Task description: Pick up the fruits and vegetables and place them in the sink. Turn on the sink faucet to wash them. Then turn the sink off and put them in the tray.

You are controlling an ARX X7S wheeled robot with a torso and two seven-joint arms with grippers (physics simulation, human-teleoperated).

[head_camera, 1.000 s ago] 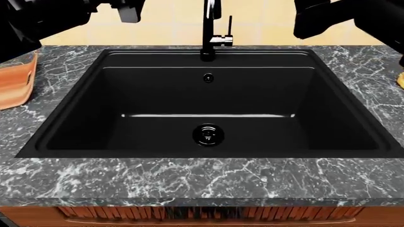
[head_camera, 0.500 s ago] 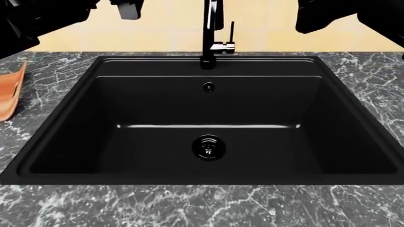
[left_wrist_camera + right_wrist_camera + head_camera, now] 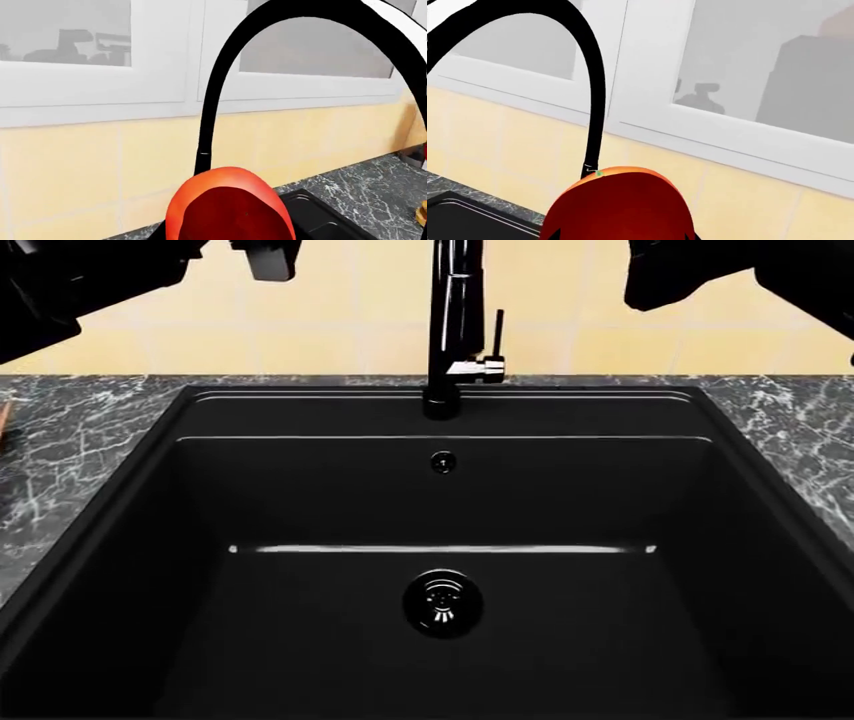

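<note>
Both tomatoes were up in the air! The left gripper [image 3: 230, 232] was clamped on the left tomato [image 3: 230, 200], which sat glossy red and so close to the left wrist camera that the fingers were almost wholly hidden behind it. It was the same on the other side. The right gripper [image 3: 624, 232] was closed around the right tomato [image 3: 620, 200], which showed a tiny green fleck at its crown, and only dark slivers of the gripper peeked out beside it. Behind each tomato rose the black arc of the faucet [image 3: 450, 330], against yellow tiles [image 3: 73, 175] and white-framed cabinets [image 3: 647, 65]. From the head camera the sink [image 3: 120, 530] filled nearly everything, and its matte black basin held no produce. The faucet stood at the sink's 12 o'clock on the back rim, with its chrome-tipped lever [image 3: 487, 365] jutting toward 3 o'clock. The overflow hole [image 3: 442, 461] sat just below the faucet on the back wall, and the drain [image 3: 442, 604] lay on the floor toward 6 o'clock. Grey marble counter [image 3: 60, 440] flanked the basin at 9 and 3 o'clock. The left arm [image 3: 80, 280] loomed at 10 o'clock and the right arm [image 3: 721, 275] at 2 o'clock, both raised above the backsplash. Neither tomato could be seen from the head camera.
</note>
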